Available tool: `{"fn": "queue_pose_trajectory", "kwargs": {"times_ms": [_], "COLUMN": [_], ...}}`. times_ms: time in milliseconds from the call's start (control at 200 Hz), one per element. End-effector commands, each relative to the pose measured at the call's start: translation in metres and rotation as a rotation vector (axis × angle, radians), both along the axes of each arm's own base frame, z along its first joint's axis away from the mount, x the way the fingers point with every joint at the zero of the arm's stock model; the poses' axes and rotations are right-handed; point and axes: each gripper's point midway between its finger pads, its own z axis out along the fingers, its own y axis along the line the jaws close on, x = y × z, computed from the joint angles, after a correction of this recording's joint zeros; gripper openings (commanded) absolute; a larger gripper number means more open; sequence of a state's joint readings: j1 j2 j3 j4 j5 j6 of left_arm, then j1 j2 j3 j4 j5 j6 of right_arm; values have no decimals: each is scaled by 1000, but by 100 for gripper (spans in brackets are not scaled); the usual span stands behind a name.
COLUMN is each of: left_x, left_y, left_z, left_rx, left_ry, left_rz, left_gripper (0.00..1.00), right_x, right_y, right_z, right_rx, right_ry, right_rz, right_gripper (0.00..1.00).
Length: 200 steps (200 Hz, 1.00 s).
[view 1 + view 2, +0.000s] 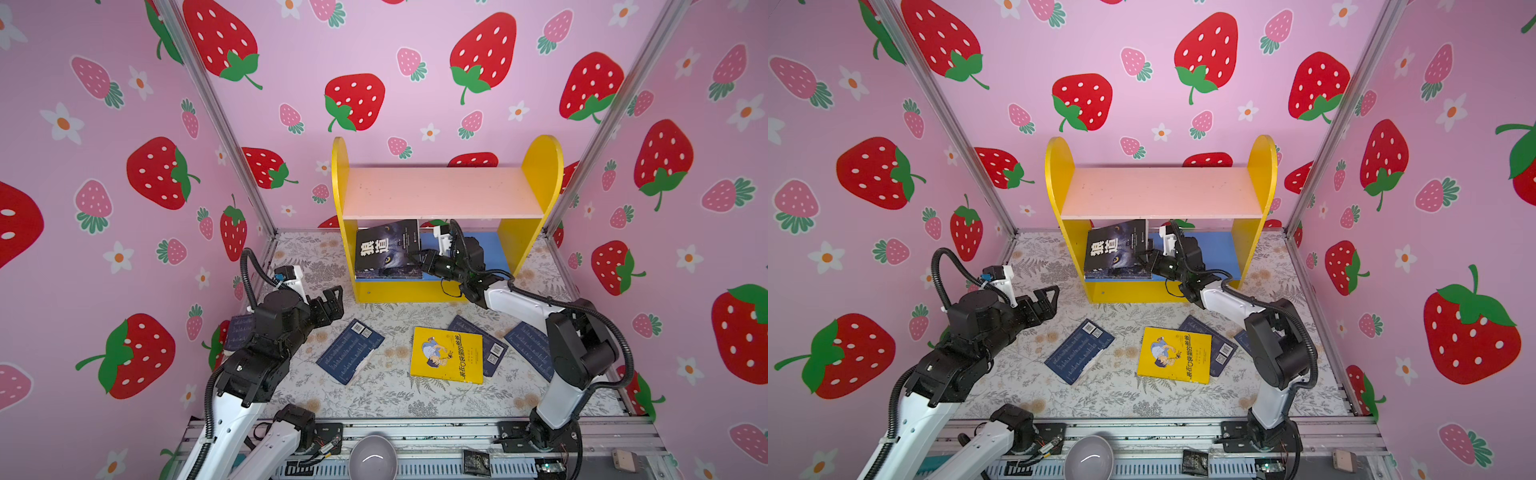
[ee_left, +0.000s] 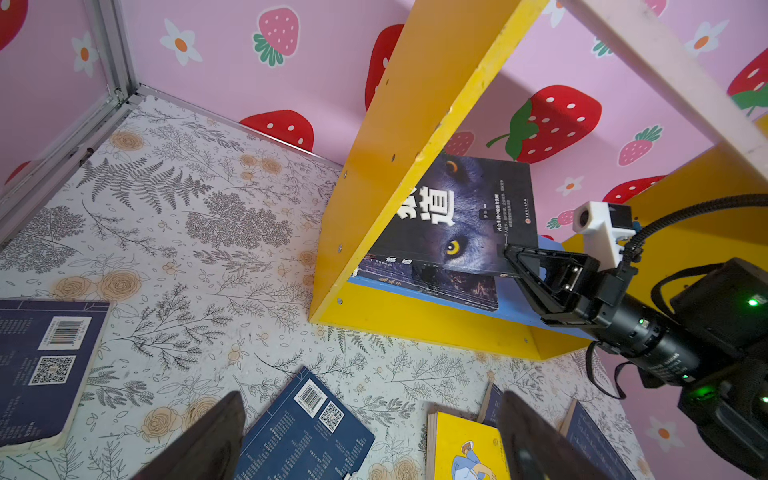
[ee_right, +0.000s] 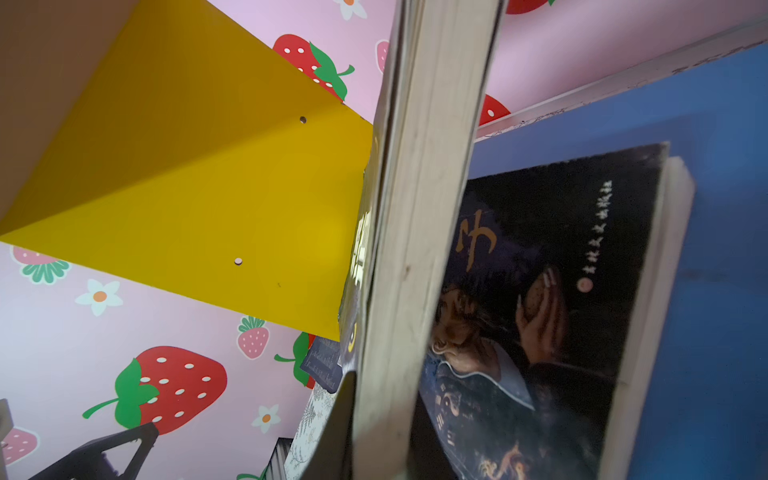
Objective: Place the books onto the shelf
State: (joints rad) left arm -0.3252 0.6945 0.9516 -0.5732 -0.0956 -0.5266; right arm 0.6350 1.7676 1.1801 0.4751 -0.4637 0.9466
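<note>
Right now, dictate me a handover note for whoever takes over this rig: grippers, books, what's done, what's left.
Right gripper: shut on the wolf-cover book, tilted inside the shelf, lower tier.
Left gripper: open, empty, above the table.
Done: one dark book lies flat on the blue board.
Left: release the wolf-cover book, then shelve the yellow book and four navy books from the table.
</note>
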Motion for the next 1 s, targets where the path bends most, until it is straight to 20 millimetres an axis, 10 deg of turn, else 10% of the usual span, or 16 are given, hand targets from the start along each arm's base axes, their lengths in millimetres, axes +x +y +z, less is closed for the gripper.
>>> {"fn": "queue_pose_trajectory", "kwargs": {"times_ms": [0,995], "left_x": [1,3], "left_y": [1,-3], "left_z": [0,-10], "left_rx": [-9,-39], "left_ry": [-10,3], "left_rz": [7,0], "left_gripper": [96,96], "right_x": [-17,-30], "right_y": [15,-6], "right_z": [-18,0], "right_rx": [-79,137], "right_ry": [0,39], "right_rz": [42,109], "right_gripper": [16,2]}}
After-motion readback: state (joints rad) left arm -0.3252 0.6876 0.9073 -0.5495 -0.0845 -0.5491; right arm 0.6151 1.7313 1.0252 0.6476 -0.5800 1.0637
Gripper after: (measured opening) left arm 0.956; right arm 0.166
